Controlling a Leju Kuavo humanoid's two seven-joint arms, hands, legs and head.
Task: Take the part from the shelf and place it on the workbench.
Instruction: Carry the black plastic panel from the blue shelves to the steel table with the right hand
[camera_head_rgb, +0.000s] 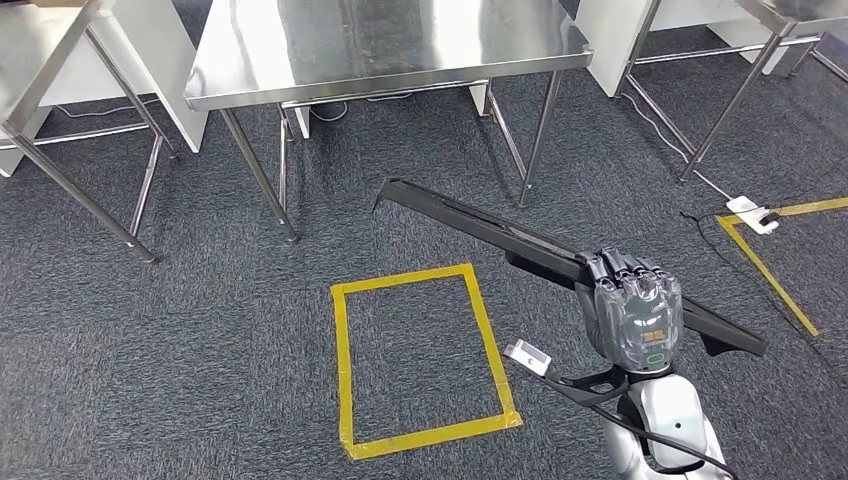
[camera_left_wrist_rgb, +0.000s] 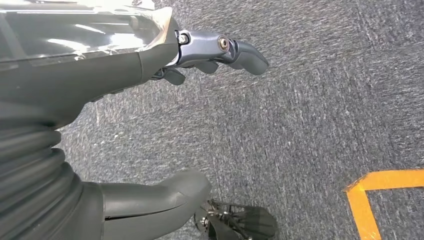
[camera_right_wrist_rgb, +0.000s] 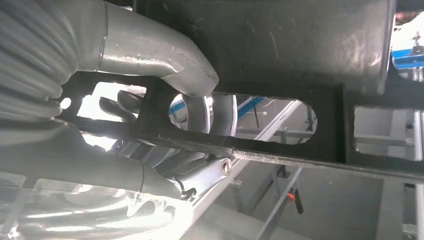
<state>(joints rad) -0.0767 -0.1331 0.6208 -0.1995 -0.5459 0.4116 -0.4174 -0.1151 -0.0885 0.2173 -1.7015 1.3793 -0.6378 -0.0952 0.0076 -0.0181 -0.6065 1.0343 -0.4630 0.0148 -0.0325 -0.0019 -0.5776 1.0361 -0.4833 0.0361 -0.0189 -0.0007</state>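
Head view: pick-up step was complete. My right hand (camera_head_rgb: 637, 312) held the part (camera_head_rgb: 480, 225), a long black rail w/ a hooked end, gripped roughly past its midpoint. The part hung in the air above the carpet, angled from near my hand out toward the steel surface (camera_head_rgb: 300, 70), its far end close to the surface's front legs but not over the top. The surface top carried nothing I could make out. Remaining, in my judgement: approach, lift the part over the edge, set it down, release. So approx. halfway. A yellow tape rectangle (camera_head_rgb: 345, 350) lay on the carpet betw. me and the surface, just beside the part's line. My right forearm came in from below, hand back facing up, fingers wrapped over the rail's top edge.

Left wrist view: my left hand (camera_left_wrist_rgb: 150, 125) held nothing. Fingers (camera_left_wrist_rgb: 235, 50) were extended and apart from the thumb (camera_left_wrist_rgb: 160, 192), over bare carpet. A corner of yellow floor tape (camera_left_wrist_rgb: 372, 187) showed nearby. The arm appeared to hang at my side, idle.

Right wrist view: close-up confirmed the grip. My thumb (camera_right_wrist_rgb: 170, 65) pressed one face of the part, next to a slotted cut-out; fingers (camera_right_wrist_rgb: 200, 112) were visible thru that slot on the opposite face. Grip looked firm; contact area small vs. the part's length, so tilt on set-down seemed a risk.
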